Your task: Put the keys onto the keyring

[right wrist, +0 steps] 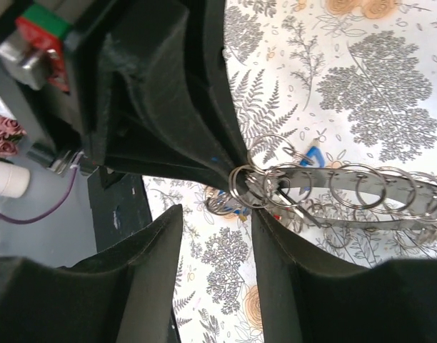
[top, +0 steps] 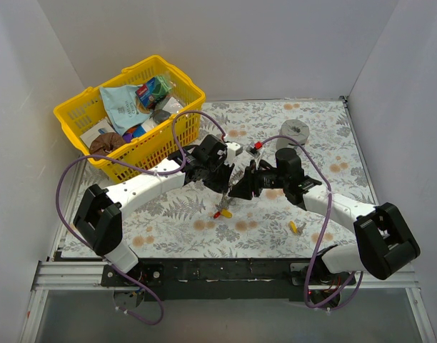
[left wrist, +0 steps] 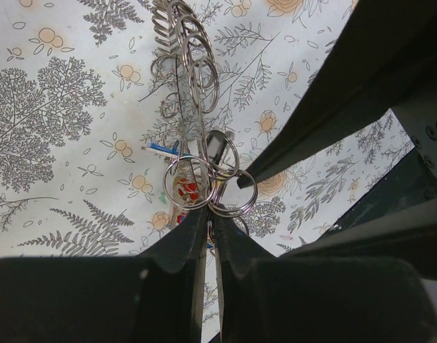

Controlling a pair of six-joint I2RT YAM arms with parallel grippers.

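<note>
At centre, left end effector [left wrist: 210, 214] pinches keyring [left wrist: 166, 26].

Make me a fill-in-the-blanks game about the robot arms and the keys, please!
1. The left gripper is pinching the silver keyring, so its jaws are ____.
2. The right gripper holds nothing, and its jaws are ____.
3. The lone key lying near the right arm has a ____ head.
4. The roll at the far side of the table is coloured ____.

Missing words: shut, open, yellow, grey.
</note>
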